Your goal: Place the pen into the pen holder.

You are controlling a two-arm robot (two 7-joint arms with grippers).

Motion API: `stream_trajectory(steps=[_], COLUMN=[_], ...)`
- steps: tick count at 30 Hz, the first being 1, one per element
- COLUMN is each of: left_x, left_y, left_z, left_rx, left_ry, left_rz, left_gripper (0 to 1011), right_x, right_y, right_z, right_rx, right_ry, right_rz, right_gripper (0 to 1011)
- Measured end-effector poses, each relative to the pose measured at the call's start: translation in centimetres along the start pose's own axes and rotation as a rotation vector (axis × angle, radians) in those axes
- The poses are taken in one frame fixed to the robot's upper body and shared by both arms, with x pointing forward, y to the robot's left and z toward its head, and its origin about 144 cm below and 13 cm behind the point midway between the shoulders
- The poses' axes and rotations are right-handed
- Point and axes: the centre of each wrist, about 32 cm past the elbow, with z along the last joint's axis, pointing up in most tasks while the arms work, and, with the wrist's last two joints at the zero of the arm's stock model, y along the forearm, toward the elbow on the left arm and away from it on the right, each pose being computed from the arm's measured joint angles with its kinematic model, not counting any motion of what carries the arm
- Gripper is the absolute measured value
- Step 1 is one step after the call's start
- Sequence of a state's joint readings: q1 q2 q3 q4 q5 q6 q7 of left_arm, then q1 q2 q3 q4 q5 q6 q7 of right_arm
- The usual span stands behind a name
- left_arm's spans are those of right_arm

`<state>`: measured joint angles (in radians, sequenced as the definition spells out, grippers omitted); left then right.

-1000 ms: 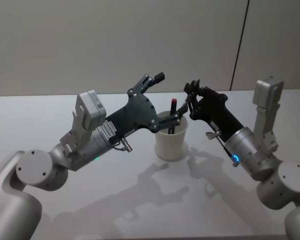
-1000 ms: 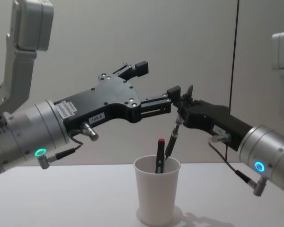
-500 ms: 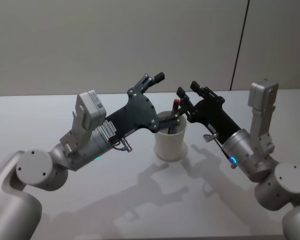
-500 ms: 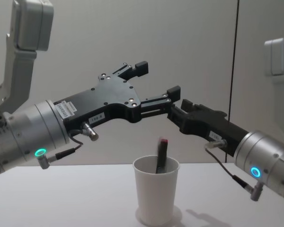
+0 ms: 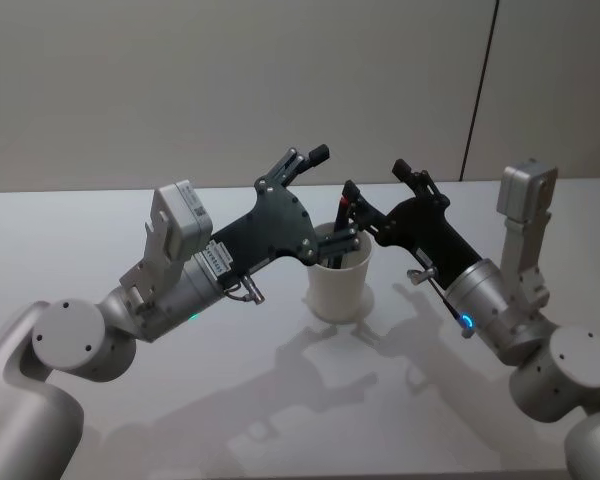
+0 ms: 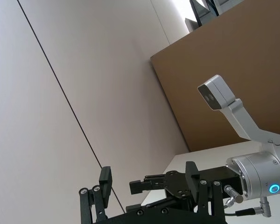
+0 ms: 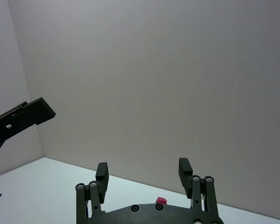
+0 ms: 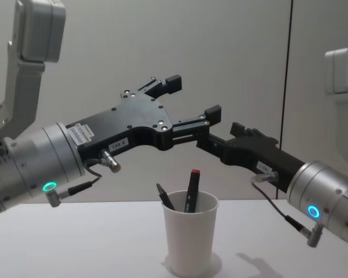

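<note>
The pen holder is a white paper cup standing on the table, also seen from the head view. A dark pen leans inside it against the left rim, beside a red-capped pen standing more upright. My right gripper hangs open just above and behind the cup, nothing between its fingers; the red cap shows below them. My left gripper is open too, higher over the cup, with its lower finger close to the right gripper.
The two grippers crowd the space over the cup and nearly touch. White table surface spreads around the cup on all sides. A plain wall stands behind.
A few seconds ago my right gripper held the dark pen over the cup. It opened, the pen dropped in and now leans left. The left arm has not moved.
</note>
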<state>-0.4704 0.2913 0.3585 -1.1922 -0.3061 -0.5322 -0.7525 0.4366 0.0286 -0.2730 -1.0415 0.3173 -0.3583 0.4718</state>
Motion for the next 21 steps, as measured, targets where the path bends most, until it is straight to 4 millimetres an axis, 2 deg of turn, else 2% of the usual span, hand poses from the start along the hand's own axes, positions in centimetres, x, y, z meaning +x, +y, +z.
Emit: stream_trajectory(steps=[1, 4, 21], left_x=[0.0, 0.0, 0.0], left_y=[0.0, 0.0, 0.0], left_z=[0.0, 0.0, 0.0], left_rx=[0.0, 0.0, 0.0], left_ry=[0.0, 0.0, 0.0], left_rz=[0.0, 0.0, 0.0], left_gripper=[1000, 1000, 1000], right_x=[0.01, 0.02, 0.04], right_y=[-0.01, -0.03, -0.09], right_z=[-0.01, -0.01, -0.04], right_rx=[0.0, 0.0, -0.001], right_ry=[0.001, 0.002, 0.005], right_rz=[0.0, -0.001, -0.002], right_gripper=[939, 1001, 1001])
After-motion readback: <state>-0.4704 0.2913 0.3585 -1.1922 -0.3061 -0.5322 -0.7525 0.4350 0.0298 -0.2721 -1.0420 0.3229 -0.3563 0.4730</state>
